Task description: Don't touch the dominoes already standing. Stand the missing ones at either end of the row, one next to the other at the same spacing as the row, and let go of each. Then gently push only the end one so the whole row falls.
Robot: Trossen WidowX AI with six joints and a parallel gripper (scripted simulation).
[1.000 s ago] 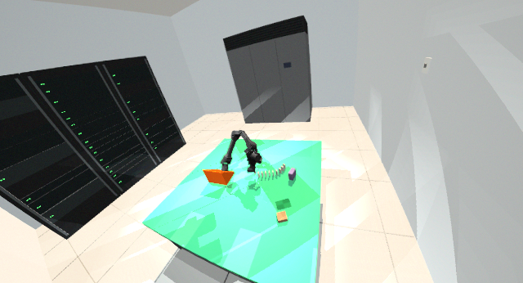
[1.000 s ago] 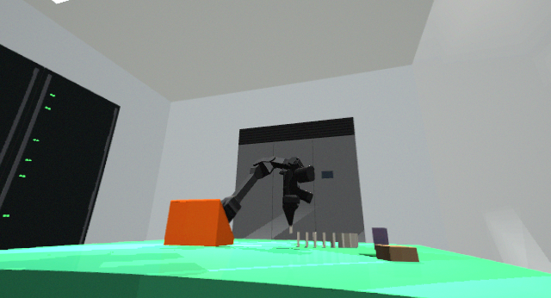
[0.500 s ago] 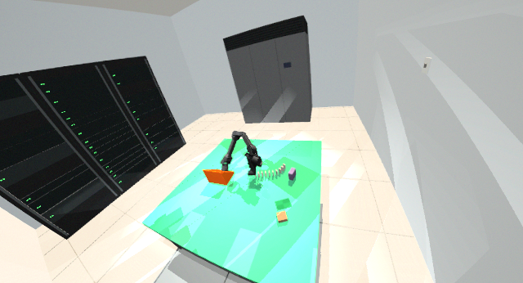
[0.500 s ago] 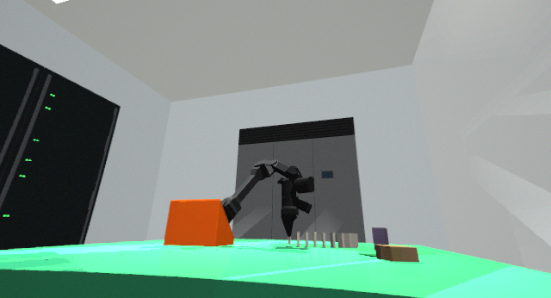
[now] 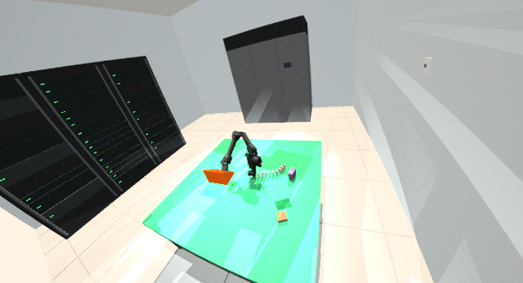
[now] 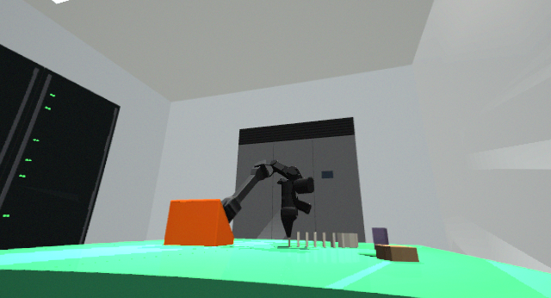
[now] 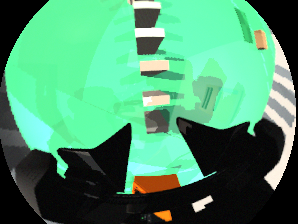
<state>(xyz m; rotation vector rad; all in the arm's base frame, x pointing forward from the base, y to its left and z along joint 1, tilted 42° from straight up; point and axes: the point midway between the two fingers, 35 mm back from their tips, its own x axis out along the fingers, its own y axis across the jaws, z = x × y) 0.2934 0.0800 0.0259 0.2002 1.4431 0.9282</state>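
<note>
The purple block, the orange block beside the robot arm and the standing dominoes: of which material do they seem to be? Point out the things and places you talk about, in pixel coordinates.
Purple block (image 5: 292, 173) (image 6: 380, 236): perhaps painted wood or plastic; evenly coloured, no visible grain.
Orange block (image 6: 194, 223): possibly matte plastic; flat, uniform faces.
Dominoes (image 6: 324, 239) (image 7: 154, 66): maybe plastic or wood; plain, pale faces.
</note>
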